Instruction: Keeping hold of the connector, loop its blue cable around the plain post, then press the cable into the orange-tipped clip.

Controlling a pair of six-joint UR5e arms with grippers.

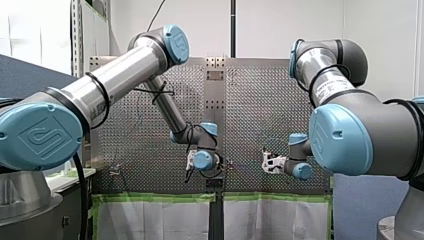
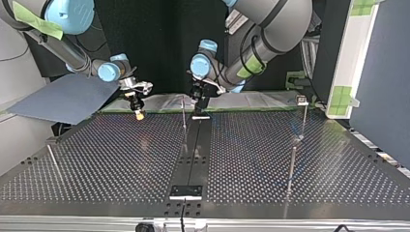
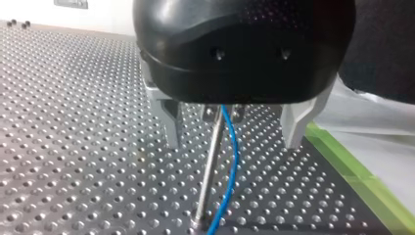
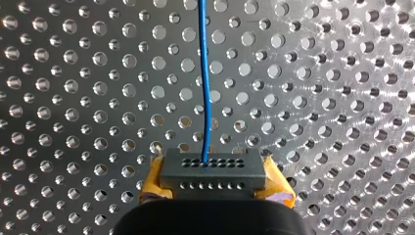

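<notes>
Connector [image 4: 213, 171] sits clamped between the yellow pads [image 4: 154, 183] of my right arm's jaws, its blue cable [image 4: 204, 78] running straight ahead over the perforated desk [image 4: 73, 98]. My left arm's jaws stand apart, with a thin metal post [image 3: 209, 166] and the cable between them.

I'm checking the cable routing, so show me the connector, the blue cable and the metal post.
connector [image 4: 213, 169]: right wrist view, its dark holed face.
blue cable [image 4: 203, 73]: right wrist view, the stretch ahead of the connector.
metal post [image 3: 209, 171]: left wrist view, middle of its shaft.
</notes>
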